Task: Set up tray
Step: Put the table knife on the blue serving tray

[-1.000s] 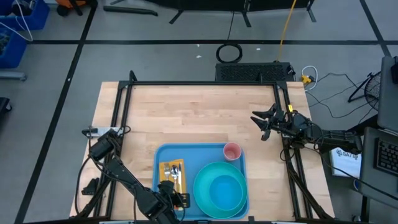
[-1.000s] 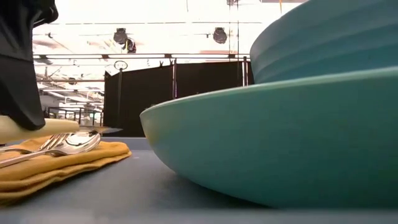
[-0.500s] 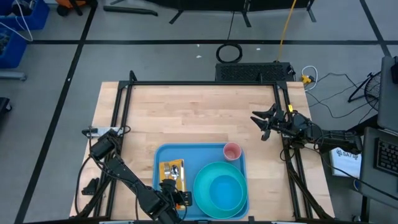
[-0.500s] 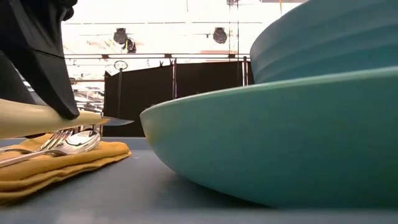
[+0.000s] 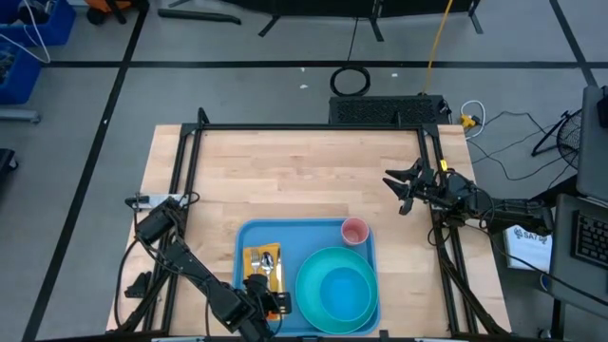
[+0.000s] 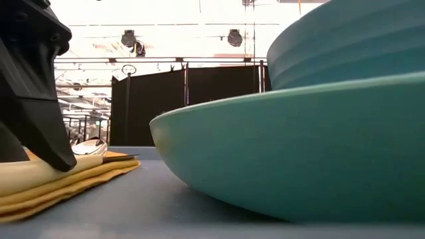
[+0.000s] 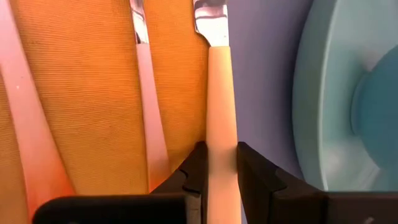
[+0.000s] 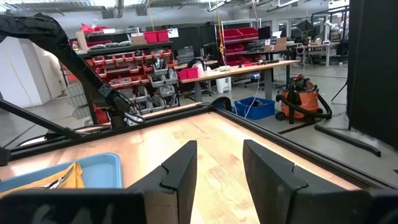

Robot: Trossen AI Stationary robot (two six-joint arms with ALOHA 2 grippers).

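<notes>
The light-blue tray (image 5: 306, 234) lies at the table's near middle. On its left half a yellow-orange napkin (image 5: 255, 270) carries a fork, a spoon (image 6: 89, 147) and a cream-handled knife (image 7: 220, 93). A teal plate (image 5: 309, 294) with a teal bowl (image 5: 344, 290) fills the tray's right half, and a pink cup (image 5: 354, 231) stands in its far right corner. My left gripper (image 7: 221, 163) sits low over the napkin's near end, shut on the knife. My right gripper (image 5: 401, 193) waits open near the table's right edge. My left gripper pinches the knife's cream handle (image 7: 221, 146) between its two fingers (image 7: 196, 169), near the handle's free end. It comes from the tray's near side, slanting down, with the fingers lying along the handle. The knife rests on the napkin's right edge (image 6: 80, 174), blade (image 7: 211, 22) pointing away.
The plate's rim (image 6: 279, 153) rises close to the right of the knife, with a strip of bare tray (image 7: 264, 81) between them. Bare wooden table (image 5: 304, 171) stretches beyond the tray to the far edge. Black frame rails (image 5: 313, 126) border the table.
My left gripper has come down toward the napkin with the knife. The knife hung level above the fork and spoon before; now its handle lies on the napkin beside them. The right arm has kept still.
</notes>
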